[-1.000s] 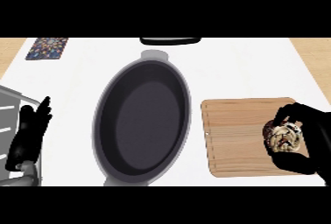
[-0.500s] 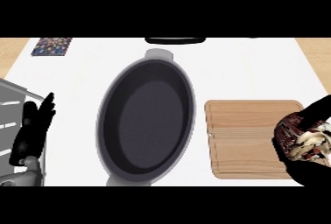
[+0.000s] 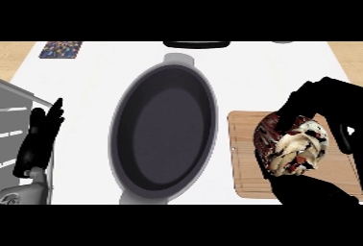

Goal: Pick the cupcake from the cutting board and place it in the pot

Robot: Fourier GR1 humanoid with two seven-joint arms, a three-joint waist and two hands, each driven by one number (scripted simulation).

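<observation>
A cupcake (image 3: 294,146) with pale frosting and a dark wrapper sits in my right hand (image 3: 322,103), whose black fingers curl round it above the wooden cutting board (image 3: 245,158) at the right. It looks large and raised toward the head view. A dark grey oval pot (image 3: 164,132) with small handles at its far and near ends stands in the middle of the white counter, holding nothing. At the left edge my left hand (image 3: 41,137) rests open, fingers pointing up.
A grey ridged tray (image 3: 10,122) lies at the far left beside the left hand. A patterned dark square (image 3: 60,49) sits at the back left, and a black object (image 3: 197,44) at the back middle.
My right hand has risen with the cupcake off the cutting board and appears larger and closer. The view has shifted a little; the left hand stays put.
</observation>
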